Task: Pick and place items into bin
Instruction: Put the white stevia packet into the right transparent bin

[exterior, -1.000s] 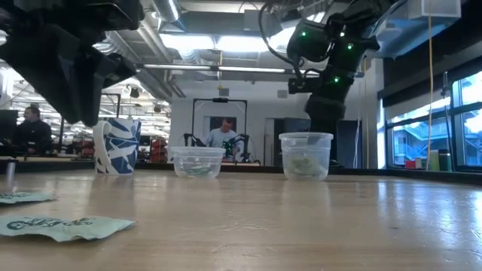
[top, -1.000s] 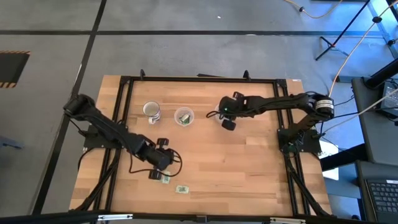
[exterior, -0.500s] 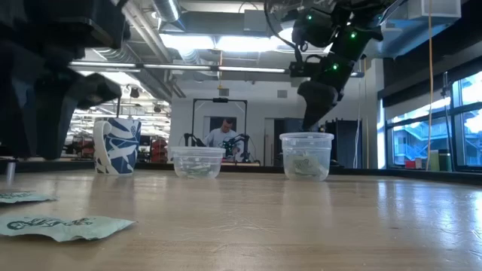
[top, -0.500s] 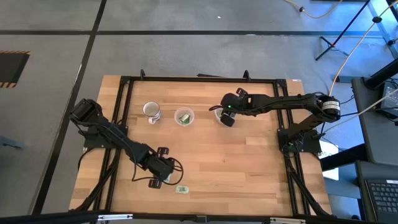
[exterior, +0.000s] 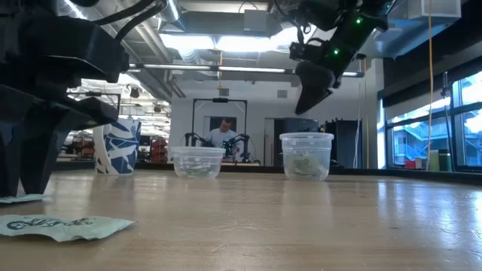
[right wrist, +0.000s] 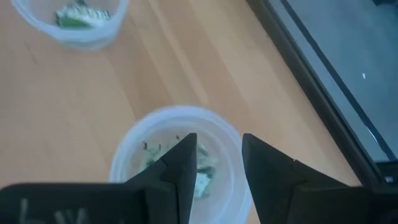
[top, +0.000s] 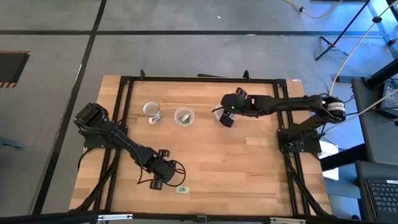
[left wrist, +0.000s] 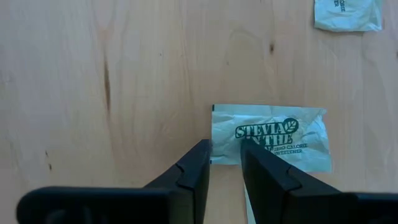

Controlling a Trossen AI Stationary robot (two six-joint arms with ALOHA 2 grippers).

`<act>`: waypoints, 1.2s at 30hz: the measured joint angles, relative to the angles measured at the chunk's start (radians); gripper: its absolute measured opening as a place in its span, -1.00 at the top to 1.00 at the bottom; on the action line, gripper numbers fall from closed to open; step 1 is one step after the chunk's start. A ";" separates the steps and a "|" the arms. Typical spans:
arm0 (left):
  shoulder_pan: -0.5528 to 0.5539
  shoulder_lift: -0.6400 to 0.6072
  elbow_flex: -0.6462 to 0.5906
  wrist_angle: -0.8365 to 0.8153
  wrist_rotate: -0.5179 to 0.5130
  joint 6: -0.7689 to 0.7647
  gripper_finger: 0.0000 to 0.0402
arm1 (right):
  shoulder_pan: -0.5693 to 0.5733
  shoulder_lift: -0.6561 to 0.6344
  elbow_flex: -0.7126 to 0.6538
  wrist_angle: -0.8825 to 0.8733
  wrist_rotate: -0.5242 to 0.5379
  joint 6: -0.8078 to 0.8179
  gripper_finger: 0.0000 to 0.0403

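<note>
A pale-green-and-white packet (left wrist: 273, 137) lies flat on the wooden table near its front edge. My left gripper (left wrist: 225, 149) is open and points down over it, one finger on each side of the packet's short edge. A second packet (top: 182, 189) lies flat close by. My right gripper (right wrist: 216, 143) hangs open and empty above a clear plastic tub (right wrist: 180, 158) at the table's far middle. That tub holds several packets. In the low view the right gripper (exterior: 307, 96) is well clear of the tub's rim (exterior: 306, 137). My left gripper comes at the packet from above, its fingers (left wrist: 258, 162) across the packet's short edge (left wrist: 214, 134). Its fingertips are down near the table top (exterior: 26, 188). I cannot tell whether they touch the packet.
A second clear tub (top: 183, 116) with a packet in it and a blue-and-white mug (top: 151, 112) stand left of the right arm's tub. A black frame (top: 186, 79) runs round the table. Bare wood lies between the two arms. People show in the room beyond.
My left gripper has moved toward the table's near edge and come down over the packet, which has not moved. My right gripper has risen above its tub and tipped its fingers more toward level.
</note>
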 joint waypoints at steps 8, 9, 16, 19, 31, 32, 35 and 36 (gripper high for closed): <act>0.000 -0.002 -0.001 0.003 0.014 0.004 0.82 | 0.040 -0.010 0.000 0.049 0.000 -0.002 0.35; 0.000 -0.002 -0.002 0.003 0.020 0.010 0.87 | 0.046 -0.010 0.000 0.051 0.000 -0.003 0.35; 0.000 -0.019 -0.003 0.000 0.022 0.021 0.96 | 0.095 -0.010 0.000 0.082 0.000 -0.054 0.35; 0.000 -0.050 -0.010 -0.024 0.022 0.022 0.97 | 0.116 -0.010 0.000 0.091 0.000 -0.057 0.35; 0.054 -0.205 -0.006 -0.005 -0.227 0.138 0.97 | 0.218 -0.010 0.000 0.201 -0.271 -0.108 0.35; 0.061 -0.213 -0.006 -0.001 -0.280 0.166 0.97 | 0.229 -0.010 0.000 0.229 -0.282 -0.108 0.35; 0.079 -0.221 -0.006 0.022 -0.451 0.278 0.97 | 0.259 -0.010 0.000 0.300 -0.291 -0.108 0.35; 0.082 -0.221 -0.006 0.041 -0.512 0.323 0.97 | 0.267 -0.010 0.000 0.320 -0.291 -0.108 0.35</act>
